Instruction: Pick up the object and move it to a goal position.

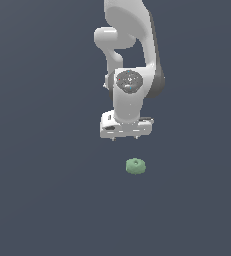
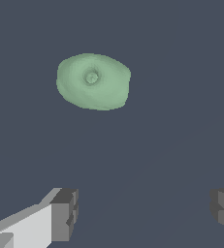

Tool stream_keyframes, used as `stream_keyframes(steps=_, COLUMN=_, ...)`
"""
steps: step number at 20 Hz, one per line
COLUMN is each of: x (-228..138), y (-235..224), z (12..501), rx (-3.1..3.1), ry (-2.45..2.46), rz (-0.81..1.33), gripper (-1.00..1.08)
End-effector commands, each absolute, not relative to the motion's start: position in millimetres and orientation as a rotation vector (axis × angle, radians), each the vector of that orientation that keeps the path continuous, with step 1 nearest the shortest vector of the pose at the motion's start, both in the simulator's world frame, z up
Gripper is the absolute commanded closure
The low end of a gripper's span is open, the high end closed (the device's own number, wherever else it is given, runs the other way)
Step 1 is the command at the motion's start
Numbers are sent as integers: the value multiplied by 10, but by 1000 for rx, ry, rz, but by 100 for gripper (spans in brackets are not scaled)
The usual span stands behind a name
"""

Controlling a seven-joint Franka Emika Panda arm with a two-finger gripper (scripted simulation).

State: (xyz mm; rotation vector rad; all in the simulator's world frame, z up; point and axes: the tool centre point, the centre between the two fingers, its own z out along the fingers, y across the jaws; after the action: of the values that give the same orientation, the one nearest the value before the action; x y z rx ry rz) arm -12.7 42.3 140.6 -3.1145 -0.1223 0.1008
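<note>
**Approach phase: jaws wide, nothing gripped yet**

The green object (image 1: 135, 166) sits alone on the dark bench (image 1: 42, 200), and the gripper (image 1: 125, 136) hangs above it, clearly apart. By the look of it, this is the reach, not the lift. In the wrist view the object (image 2: 93, 81) shows its dimpled face upward, lying off-centre from the gap between the two fingers (image 2: 65, 214), so the jaws are not yet lined up over it. Those jaws are spread wide and empty, wider than the lump itself.

The next move, I'd judge, calls for sliding across until the object sits between the fingers, then descending. The arm stands upright, wrist pointing straight down. No goal marker is visible.
</note>
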Motion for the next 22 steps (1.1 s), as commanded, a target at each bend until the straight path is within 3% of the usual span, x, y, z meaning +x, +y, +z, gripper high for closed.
stream_keyframes(steps=1, x=-125, y=414, z=1405, rx=-3115, ry=-125, rz=101, gripper=-92)
stream_keyframes(steps=22, x=109, y=557, z=1317, rx=-3042, ry=-711, rz=81, gripper=-92)
